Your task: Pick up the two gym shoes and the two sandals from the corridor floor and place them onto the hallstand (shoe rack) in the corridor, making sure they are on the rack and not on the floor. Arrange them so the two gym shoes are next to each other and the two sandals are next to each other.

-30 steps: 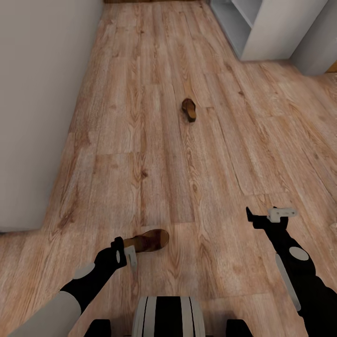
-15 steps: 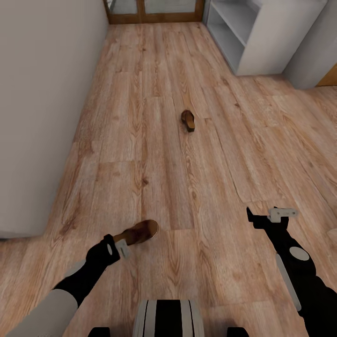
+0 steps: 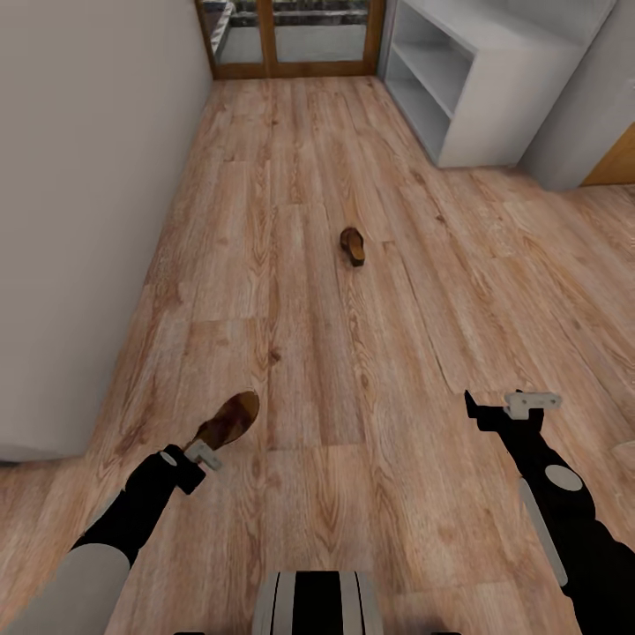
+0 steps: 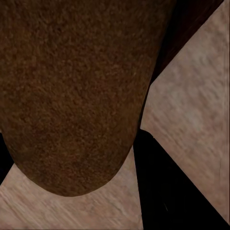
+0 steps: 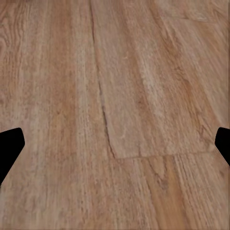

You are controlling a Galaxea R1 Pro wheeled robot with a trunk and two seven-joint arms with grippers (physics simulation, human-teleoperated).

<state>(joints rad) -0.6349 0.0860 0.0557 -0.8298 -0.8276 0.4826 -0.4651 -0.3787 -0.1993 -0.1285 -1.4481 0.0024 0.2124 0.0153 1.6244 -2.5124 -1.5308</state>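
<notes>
Since a second ago the left gripper (image 3: pixel 205 452) has swung outward and lifted its brown leather open sandal (image 3: pixel 227 422) away from the robot's base, while the head camera has tilted up to take in more of the corridor. The left gripper is clamped on the sandal's heel end, toe pointing ahead toward the low light-grey open-fronted hallstand (image 3: pixel 494 97); in the left wrist view the sandal's dark brown suede-like sole (image 4: pixel 72 91) hangs close before the lens with planks showing past it, so it looks clear of the light brown wood-grain plank floor (image 3: pixel 300 335). Held out in front and off the boards, it seems carried this way to ride safely to the rack.

The second brown sandal (image 3: pixel 353 246) lies on the floor roughly halfway between the robot and the hallstand, well apart from both. The hallstand stands at the far right of the corridor, near the wood-framed glass door (image 3: pixel 291 40), its shelves bare in what can be seen.

The right gripper (image 3: pixel 511 409) hovers empty with its fingers spread wide over bare planks, likely kept free for that second sandal. The plain pale wall (image 3: pixel 79 176) runs along the side opposite the hallstand. The pair's placement side by side is not yet done.
</notes>
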